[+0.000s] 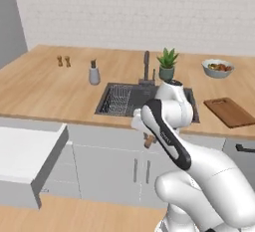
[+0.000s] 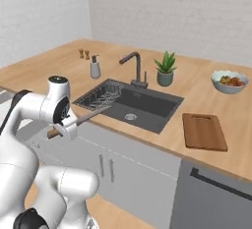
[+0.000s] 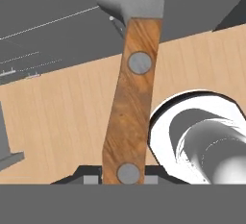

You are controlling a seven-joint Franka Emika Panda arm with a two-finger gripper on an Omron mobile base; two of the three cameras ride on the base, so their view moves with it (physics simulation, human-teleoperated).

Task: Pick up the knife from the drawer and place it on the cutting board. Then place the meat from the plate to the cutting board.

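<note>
- Knife (image 3: 130,107) is clamped by its brown wooden handle in the end effector (image 2: 66,127); in the right base view the grey blade projects forward over the front edge of the worktop (image 2: 44,71) toward the sink (image 2: 130,106).
- Drawer (image 1: 27,159) stands pulled out at lower left in the left base view, well apart from the hand; the pick-up half of the step appears done.
- Cutting board (image 2: 204,131) lies flat on the worktop to the right of the sink, bare, its slot hole at the far end.
- You should carry the knife level and high enough to clear the worktop edge, the draining rack (image 2: 101,97) and the faucet (image 2: 134,68).
- You should lower it with the blade along the board's long side, and release only once the handle rests on the wood, leaving room for the meat.
</note>
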